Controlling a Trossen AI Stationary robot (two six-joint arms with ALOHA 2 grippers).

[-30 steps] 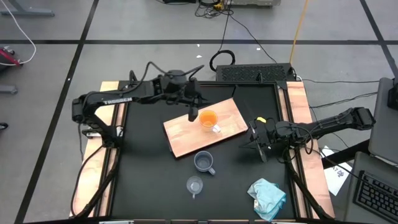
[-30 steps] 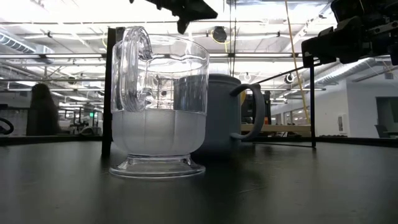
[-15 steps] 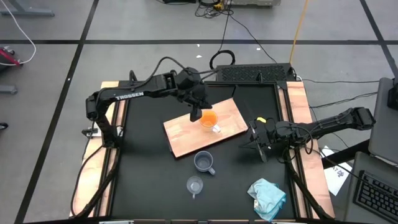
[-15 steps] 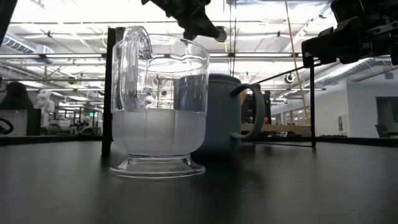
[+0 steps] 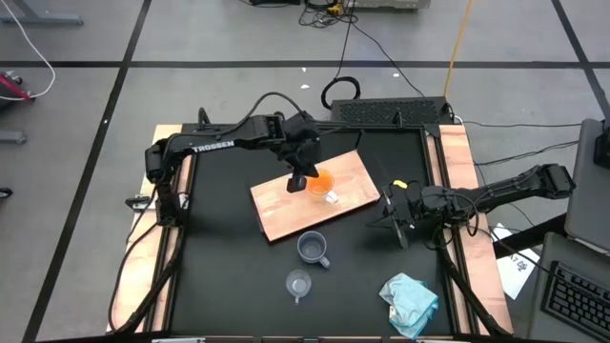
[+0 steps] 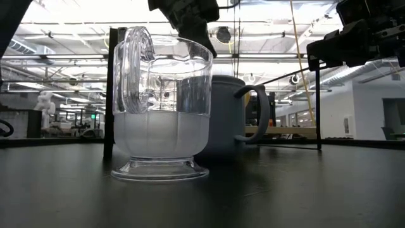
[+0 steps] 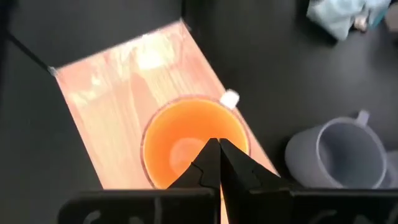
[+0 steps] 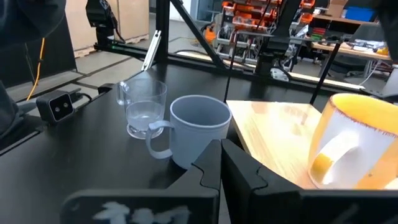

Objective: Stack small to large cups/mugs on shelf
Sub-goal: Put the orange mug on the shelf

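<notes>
Currently your left gripper [image 5: 303, 177] hangs over the orange mug [image 5: 320, 183], fingers pressed together and holding nothing. From the left wrist camera you see the joined fingertips [image 7: 214, 155] pointing down into the mug's open mouth [image 7: 186, 146], with no visible contact against rim or wall. That mug stands upright on the shelf [image 5: 276, 205], the light-wood board lying slanted across the middle of the black table [image 5: 219, 276], and its white handle [image 5: 333, 198] points toward the table's near edge.

Next, look nearer the front: the blue-grey mug [image 5: 313, 249] sits upright on the bare tabletop just off the board's near edge. Beyond that, closer still to the front edge, you find the clear glass cup [image 5: 298, 284], also upright and apart from the blue-grey mug. In the low view the glass cup [image 6: 161, 111] fills the foreground with the blue-grey mug [image 6: 231, 114] right behind it.

Further right, your right gripper [image 5: 396, 227] waits beside the board's right end, well apart from all three cups. Its fingers are closed against each other and empty; the right wrist camera shows them meeting at a point [image 8: 221, 158], aimed at the blue-grey mug [image 8: 198, 127]. Near the table's front right corner lies a crumpled teal cloth [image 5: 412, 300].
</notes>
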